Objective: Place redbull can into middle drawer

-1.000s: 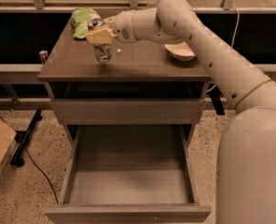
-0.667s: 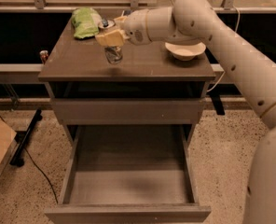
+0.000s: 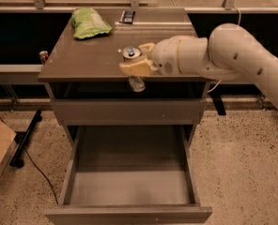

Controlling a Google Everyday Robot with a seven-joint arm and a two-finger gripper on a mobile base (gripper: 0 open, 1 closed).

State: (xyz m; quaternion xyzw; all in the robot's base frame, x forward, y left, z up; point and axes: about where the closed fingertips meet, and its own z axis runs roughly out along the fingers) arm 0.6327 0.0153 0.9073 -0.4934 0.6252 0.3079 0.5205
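One redbull can (image 3: 130, 54) stands nearly upright, its long axis vertical and silver top up, clamped by the gripper (image 3: 135, 69). Both hang above the front edge of the cabinet top.

Surface (image 3: 82, 62): grey-brown cabinet top, flat, slight sheen.
Far left corner: green crinkled bag (image 3: 89, 23), lying flat.
Far edge, near the middle: small dark flat object (image 3: 127, 16), kind unclear.
Front edge, right of middle: claw (image 3: 135, 65) clasping the redbull can (image 3: 131, 53), which is tilted, its base hanging past the edge.
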